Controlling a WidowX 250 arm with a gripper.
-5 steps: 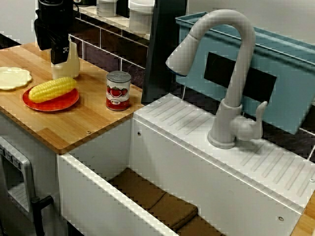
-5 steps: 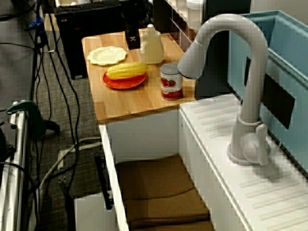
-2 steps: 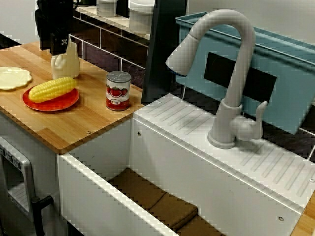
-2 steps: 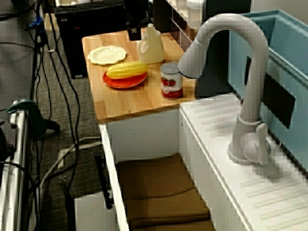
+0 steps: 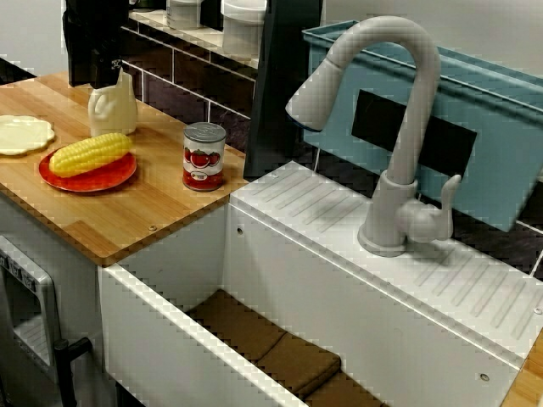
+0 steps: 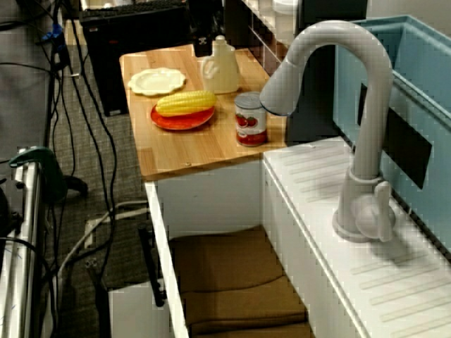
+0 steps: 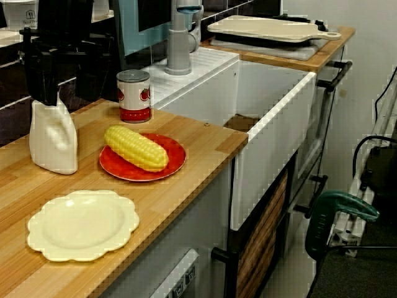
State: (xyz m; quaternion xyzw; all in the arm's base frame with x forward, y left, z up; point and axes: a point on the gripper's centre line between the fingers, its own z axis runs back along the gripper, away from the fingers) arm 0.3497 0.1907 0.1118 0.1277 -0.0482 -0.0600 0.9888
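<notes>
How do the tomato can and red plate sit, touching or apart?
Apart. The view from the front shows a strip of bare countertop between the tomato can and the red plate.

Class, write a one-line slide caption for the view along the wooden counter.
Black gripper poised at the top of a cream jug, beside corn on a red plate.

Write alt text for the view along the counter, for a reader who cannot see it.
A black pincer hangs over the top of a cream jug on a wooden counter; whether they touch is unclear. Next to the jug are a corn cob on a red plate, a pale yellow plate and a tomato can.
</notes>
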